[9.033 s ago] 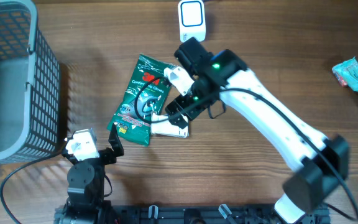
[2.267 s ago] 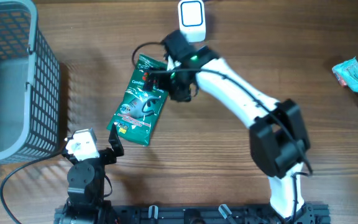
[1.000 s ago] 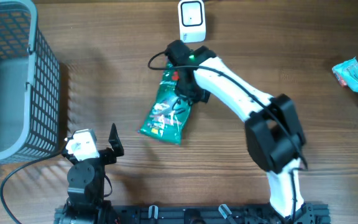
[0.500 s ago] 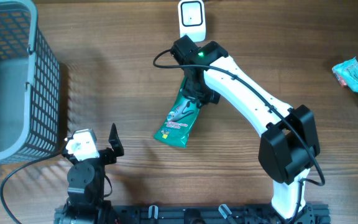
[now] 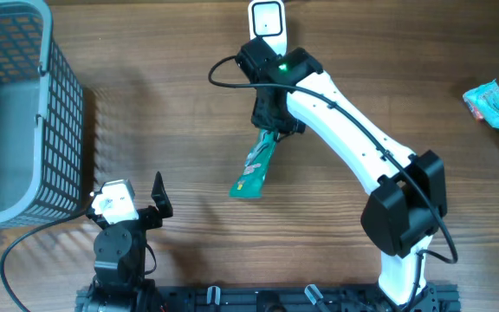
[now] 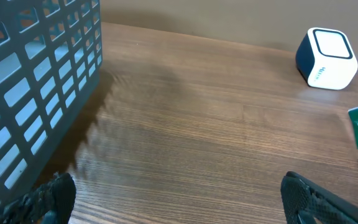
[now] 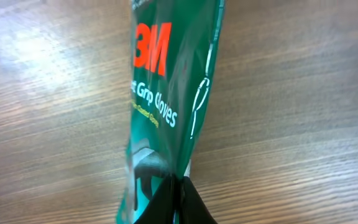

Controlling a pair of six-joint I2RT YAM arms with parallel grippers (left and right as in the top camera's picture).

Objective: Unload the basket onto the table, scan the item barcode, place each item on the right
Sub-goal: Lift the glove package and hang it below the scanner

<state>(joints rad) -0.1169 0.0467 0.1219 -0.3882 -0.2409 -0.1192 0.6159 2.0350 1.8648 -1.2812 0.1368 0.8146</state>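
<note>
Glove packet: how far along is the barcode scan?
Done: the right tool is shut on the green glove packet, holding it edge-on near the white scanner. In hand: turning it over. Left: the scan itself, with the packet turned toward the scanner. The left tool sits open, idle.

Setting: mock shop checkout on a robot bench. Evidence: wood-grain table (image 5: 145, 130), scanner (image 5: 268, 21) far centre, grey basket (image 5: 63, 130) left, packets (image 5: 492, 102) right.
</note>
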